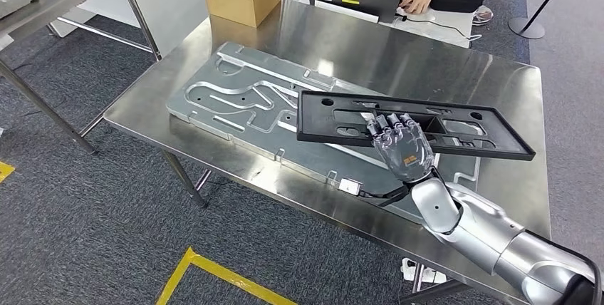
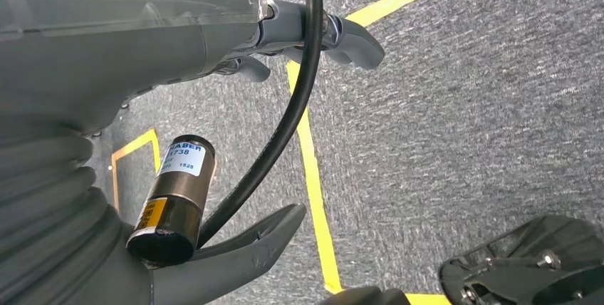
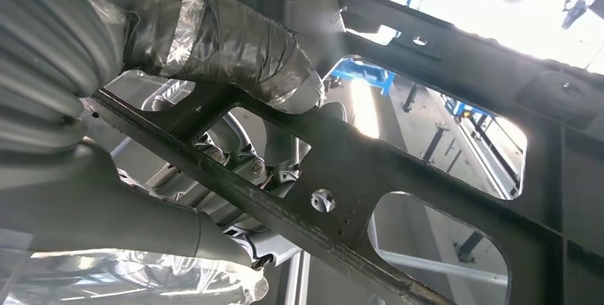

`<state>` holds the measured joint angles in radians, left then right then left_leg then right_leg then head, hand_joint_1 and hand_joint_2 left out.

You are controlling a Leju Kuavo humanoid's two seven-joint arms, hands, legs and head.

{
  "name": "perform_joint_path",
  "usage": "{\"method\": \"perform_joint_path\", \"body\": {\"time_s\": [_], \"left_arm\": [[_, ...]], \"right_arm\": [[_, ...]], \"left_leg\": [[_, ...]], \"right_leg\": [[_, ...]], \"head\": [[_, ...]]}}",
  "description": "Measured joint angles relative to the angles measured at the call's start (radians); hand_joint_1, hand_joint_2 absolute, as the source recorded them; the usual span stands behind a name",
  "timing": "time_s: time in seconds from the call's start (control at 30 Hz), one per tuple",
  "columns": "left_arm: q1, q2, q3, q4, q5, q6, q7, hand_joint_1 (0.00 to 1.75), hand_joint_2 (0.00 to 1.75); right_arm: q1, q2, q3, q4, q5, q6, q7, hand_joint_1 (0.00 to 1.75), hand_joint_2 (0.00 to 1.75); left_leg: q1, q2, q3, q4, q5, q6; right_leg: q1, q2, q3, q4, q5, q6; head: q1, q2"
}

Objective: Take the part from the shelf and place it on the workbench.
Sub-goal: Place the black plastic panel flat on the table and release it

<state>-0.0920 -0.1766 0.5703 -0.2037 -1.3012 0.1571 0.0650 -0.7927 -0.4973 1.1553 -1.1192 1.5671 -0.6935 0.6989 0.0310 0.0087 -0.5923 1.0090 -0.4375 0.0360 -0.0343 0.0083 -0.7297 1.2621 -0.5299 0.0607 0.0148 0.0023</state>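
Your right hand (image 1: 403, 150) grips the black part (image 1: 456, 116) over the grey metal plate; left hand (image 2: 285, 30) holds nothing, fingers apart, label (image 2: 186, 157) reads "1525".

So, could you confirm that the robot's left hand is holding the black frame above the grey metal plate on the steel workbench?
Not quite: it is the right hand that holds the black frame, as the head view shows. The rest stands: the frame is above the grey metal plate on the steel workbench.

Your head view looks down on the surface (image 1: 456, 70); right wrist view sits close beneath the shared black part (image 1: 498, 150); left wrist faces floor (image 2: 463, 105).
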Motion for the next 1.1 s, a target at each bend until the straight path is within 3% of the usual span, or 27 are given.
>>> {"method": "perform_joint_path", "body": {"time_s": [0.07, 0.13, 0.23, 0.3, 0.33, 0.4, 0.43, 0.47, 0.5, 0.57, 0.63, 0.8, 0.87, 0.93, 0.97, 1.0, 1.1], "left_arm": [[0.0, 0.0, 0.0, 0.0, 0.0, 0.0, 0.0, 0.0, 1.75], [-0.001, 0.0, 0.0, 0.0, 0.0, 0.0, 0.0, 0.0, 1.75], [-0.001, -0.001, 0.0, 0.0, 0.0, -0.002, 0.0, 0.0, 1.75], [-0.001, -0.001, -0.001, 0.0, -0.001, -0.003, 0.0, 0.0, 1.75], [-0.002, 0.0, -0.001, 0.0, -0.001, -0.003, 0.0, 0.0, 1.75], [-0.001, 0.0, -0.001, 0.0, -0.001, -0.003, 0.0, 0.0, 1.75], [0.0, 0.0, -0.001, 0.0, -0.001, -0.003, 0.0, 0.0, 1.75], [0.002, 0.0, -0.001, 0.0, -0.001, -0.004, 0.0, 0.0, 1.75], [0.003, 0.001, -0.001, 0.0, -0.001, -0.004, 0.0, 0.0, 1.75], [0.004, 0.003, -0.001, 0.0, -0.001, -0.004, 0.0, 0.0, 1.75], [0.003, 0.004, -0.001, 0.0, -0.002, -0.003, -0.002, 0.0, 1.75], [0.005, 0.004, -0.001, 0.0, -0.001, 0.0, -0.004, 0.0, 1.75], [0.006, 0.004, -0.001, 0.0, -0.001, 0.001, -0.005, 0.0, 1.75], [0.007, 0.004, -0.001, 0.0, -0.001, 0.001, -0.006, 0.0, 1.75], [0.009, 0.004, -0.001, 0.0, -0.001, 0.001, -0.006, 0.0, 1.75], [0.01, 0.004, -0.001, 0.0, -0.001, 0.001, -0.006, 0.0, 1.75], [0.013, 0.002, -0.001, 0.001, -0.002, 0.002, -0.005, 0.0, 1.75]], "right_arm": [[0.0, -0.001, 0.0, 0.0, 0.0, 0.0, 0.0, 1.75, 1.75], [0.0, -0.001, 0.0, 0.0, 0.0, 0.0, 0.0, 1.75, 1.75], [0.002, -0.001, 0.0, 0.0, 0.0, -0.001, 0.0, 1.75, 1.75], [0.001, -0.001, 0.0, -0.001, 0.0, -0.001, 0.0, 1.75, 1.75], [0.0, -0.001, 0.0, -0.001, 0.0, -0.001, 0.0, 1.75, 1.75], [0.0, -0.001, 0.0, -0.001, 0.0, -0.001, 0.0, 1.75, 1.75], [0.001, -0.001, 0.0, -0.001, 0.0, -0.001, 0.0, 1.75, 1.75], [0.002, -0.001, 0.0, -0.001, 0.0, -0.001, 0.0, 1.75, 1.75], [0.003, -0.001, 0.0, -0.001, 0.0, -0.001, 0.0, 1.75, 1.75], [0.005, 0.0, 0.0, -0.001, 0.0, -0.001, 0.0, 1.75, 1.75], [0.004, 0.0, 0.0, -0.001, 0.0, -0.001, 0.0, 1.75, 1.75], [0.006, 0.0, 0.0, -0.001, 0.0, -0.001, 0.0, 1.75, 1.75], [0.007, -0.001, 0.0, -0.001, 0.0, -0.001, 0.0, 1.75, 1.75], [0.012, -0.001, 0.0, -0.001, 0.0, -0.001, 0.0, 1.75, 1.75], [0.016, -0.001, 0.0, -0.001, 0.0, -0.001, 0.0, 1.75, 1.75], [0.02, -0.001, 0.0, -0.001, 0.0, -0.001, 0.0, 1.75, 1.75], [0.023, -0.001, 0.0, -0.001, 0.0, -0.001, 0.0, 1.75, 1.75]], "left_leg": [[0.007, 0.0, 0.003, 0.008, -0.009, -0.014], [0.008, 0.0, 0.004, 0.014, -0.016, -0.032], [0.01, 0.001, 0.011, 0.004, -0.017, -0.056], [0.014, 0.001, 0.005, 0.028, -0.036, -0.063], [0.014, 0.0, -0.014, 0.07, -0.058, -0.062], [0.011, -0.002, -0.084, 0.204, -0.112, -0.059], [0.01, -0.002, -0.117, 0.261, -0.128, -0.058], [0.01, -0.003, -0.136, 0.286, -0.124, -0.058], [0.01, -0.003, -0.136, 0.273, -0.101, -0.057], [0.01, -0.003, -0.089, 0.156, -0.027, -0.053], [0.008, -0.005, -0.044, 0.057, 0.006, -0.048], [0.001, -0.008, -0.03, 0.035, -0.004, -0.018], [0.0, -0.008, -0.023, 0.031, -0.008, -0.008], [-0.005, -0.008, -0.017, 0.032, -0.014, -0.001], [-0.007, -0.009, -0.013, 0.032, -0.019, 0.001], [-0.01, -0.009, -0.007, 0.032, -0.024, 0.002], [-0.016, -0.01, 0.017, 0.03, -0.04, -0.001]], "right_leg": [[-0.007, -0.009, 0.064, -0.133, 0.068, 0.01], [-0.004, -0.011, 0.109, -0.226, 0.096, 0.004], [0.006, -0.006, 0.116, -0.24, 0.092, -0.024], [0.006, -0.005, 0.13, -0.254, 0.094, -0.045], [0.005, -0.005, 0.138, -0.261, 0.094, -0.054], [0.01, -0.006, 0.145, -0.263, 0.09, -0.067], [0.012, -0.005, 0.146, -0.262, 0.087, -0.069], [0.014, -0.003, 0.148, -0.26, 0.084, -0.069], [0.014, 0.0, 0.151, -0.257, 0.08, -0.068], [0.012, 0.005, 0.159, -0.251, 0.069, -0.058], [0.016, 0.007, 0.16, -0.239, 0.056, -0.044], [0.01, 0.004, 0.15, -0.215, 0.034, -0.02], [0.01, -0.002, 0.101, -0.12, -0.008, -0.015], [0.011, -0.003, 0.024, 0.006, -0.047, -0.015], [0.012, -0.003, -0.002, 0.039, -0.046, -0.017], [0.013, -0.003, -0.011, 0.035, -0.023, -0.02], [0.024, -0.004, 0.048, -0.139, 0.098, -0.046]], "head": [[0.0, 0.0], [0.0, 0.0], [-0.002, 0.0], [-0.003, 0.0], [-0.004, 0.0], [-0.005, 0.0], [-0.005, 0.0], [-0.005, 0.0], [-0.005, 0.0], [-0.005, 0.0], [-0.005, 0.0], [-0.005, 0.0], [-0.004, 0.0], [-0.004, 0.0], [-0.004, 0.0], [-0.004, 0.0], [-0.005, 0.0]]}}
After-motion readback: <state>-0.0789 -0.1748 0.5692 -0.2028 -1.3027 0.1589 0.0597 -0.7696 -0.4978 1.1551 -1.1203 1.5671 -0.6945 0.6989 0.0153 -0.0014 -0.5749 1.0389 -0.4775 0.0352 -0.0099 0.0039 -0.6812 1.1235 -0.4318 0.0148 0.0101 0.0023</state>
